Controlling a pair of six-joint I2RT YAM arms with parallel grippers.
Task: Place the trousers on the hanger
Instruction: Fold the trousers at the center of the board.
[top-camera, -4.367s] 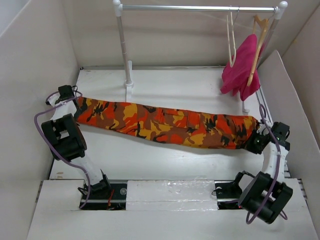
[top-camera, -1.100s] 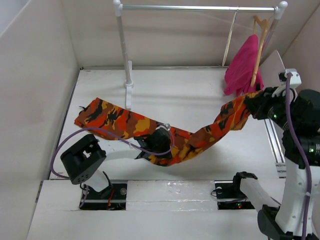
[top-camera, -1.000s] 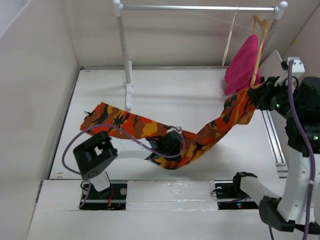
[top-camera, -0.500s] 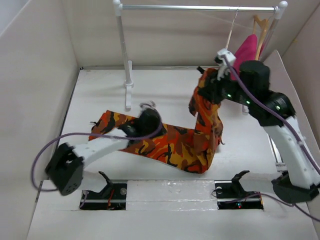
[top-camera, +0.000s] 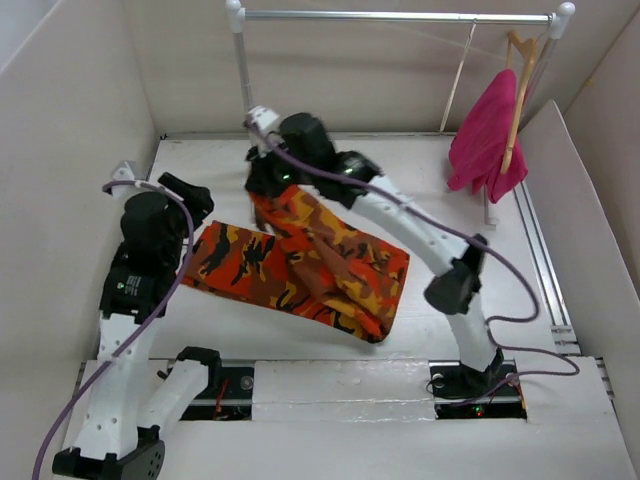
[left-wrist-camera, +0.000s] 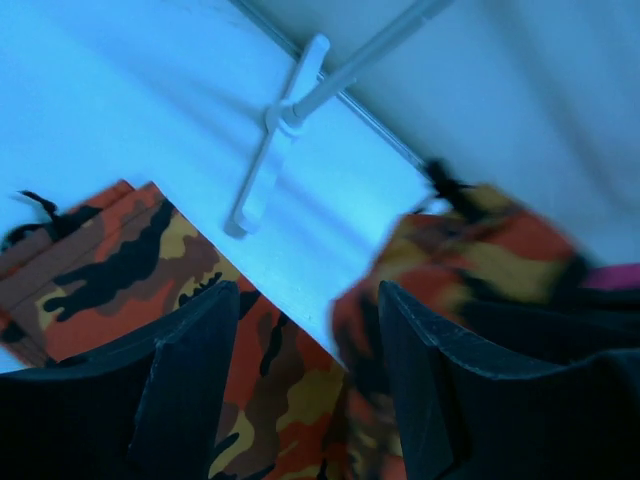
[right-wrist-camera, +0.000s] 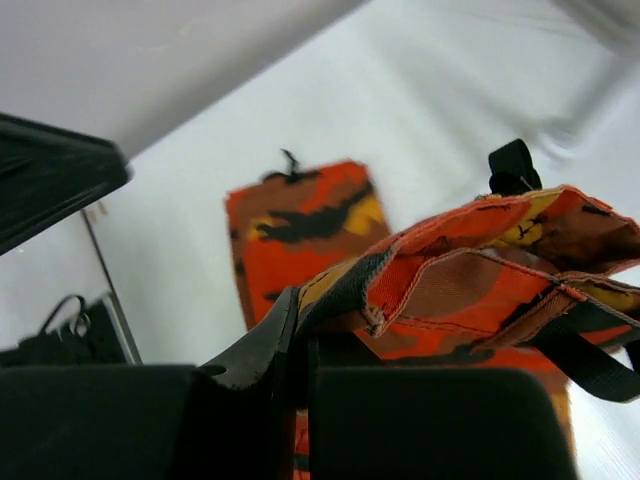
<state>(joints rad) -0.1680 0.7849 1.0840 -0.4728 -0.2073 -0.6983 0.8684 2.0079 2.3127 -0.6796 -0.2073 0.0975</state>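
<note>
The camouflage trousers (top-camera: 330, 270) lie folded over on the table (top-camera: 420, 190), left of centre. My right gripper (top-camera: 263, 180) has reached across to just left of centre and is shut on one end of them, holding that end (right-wrist-camera: 480, 260) up off the cloth; the right wrist view shows the hem pinched in the right gripper (right-wrist-camera: 303, 322). My left gripper (top-camera: 193, 196) hovers open at the left, above the trousers' left end. In its wrist view the left gripper (left-wrist-camera: 305, 385) has nothing between its fingers, and the trousers (left-wrist-camera: 110, 265) lie below. The pale hanger (top-camera: 456, 80) hangs on the rail.
A clothes rack stands at the back, with its rail (top-camera: 390, 16), left post (top-camera: 245, 90) and foot (left-wrist-camera: 272, 150). A magenta garment (top-camera: 487, 130) hangs on a tan wooden hanger (top-camera: 518, 75) at the rail's right end. Walls close in on both sides.
My right gripper has swept left across the table with the trousers' end, folding them over. My left gripper has opened, let go of the cloth and pulled back to the left.
</note>
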